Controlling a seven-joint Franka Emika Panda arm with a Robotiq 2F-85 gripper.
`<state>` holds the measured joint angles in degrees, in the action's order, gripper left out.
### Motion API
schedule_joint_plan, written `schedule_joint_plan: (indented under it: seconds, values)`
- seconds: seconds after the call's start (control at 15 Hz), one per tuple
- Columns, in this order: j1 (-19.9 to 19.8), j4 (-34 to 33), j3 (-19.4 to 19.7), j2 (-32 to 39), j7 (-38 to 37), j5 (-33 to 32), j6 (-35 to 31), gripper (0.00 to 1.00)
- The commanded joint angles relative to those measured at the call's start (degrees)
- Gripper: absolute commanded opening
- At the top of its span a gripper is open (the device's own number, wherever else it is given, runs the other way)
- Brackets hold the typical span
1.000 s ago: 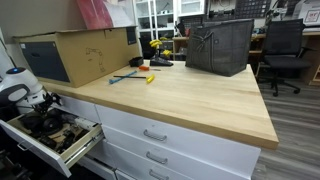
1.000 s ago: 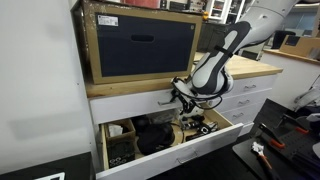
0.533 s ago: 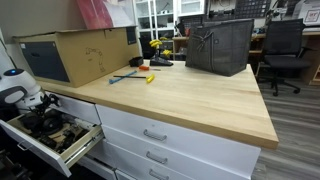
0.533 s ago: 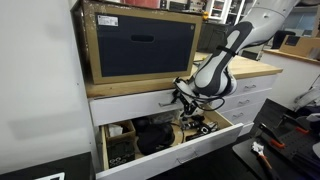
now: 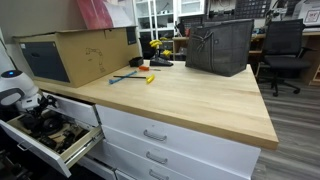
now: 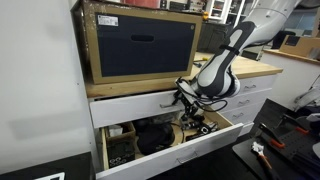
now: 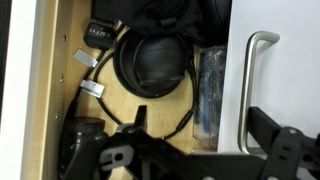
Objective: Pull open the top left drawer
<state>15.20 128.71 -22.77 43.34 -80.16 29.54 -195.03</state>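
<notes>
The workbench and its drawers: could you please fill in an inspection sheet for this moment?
Surface: pale wooden worktop, no damage seen.
Job's things: top left drawer, white front slightly open; the drawer below stands open, full of dark tools.
Clutter: cardboard box, dark grey bag and small hand tools on the worktop.
Grippers: gripper close to the top left drawer's front, fingers open, holding nothing.
Cables: what looks like a coiled black cable in the open drawer.
Surroundings: office chair, white cabinet behind.
</notes>
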Motion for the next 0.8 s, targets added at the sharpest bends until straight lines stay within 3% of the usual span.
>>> schedule_joint_plan:
  seconds: [0.0, 0.2, 0.47, 0.73]
  values:
    - [-1.1, 6.1, -7.0, -1.3, -1.4, -1.3, 1.0, 1.00]
    - [2.7, 7.9, -4.7, -3.2, 0.2, -0.7, 0.5, 1.00]
    - [10.2, 12.0, -4.4, -4.1, 1.4, -1.2, 6.5, 1.00]
    - [19.6, 12.9, 2.1, -7.2, 2.0, -1.9, 10.8, 1.00]
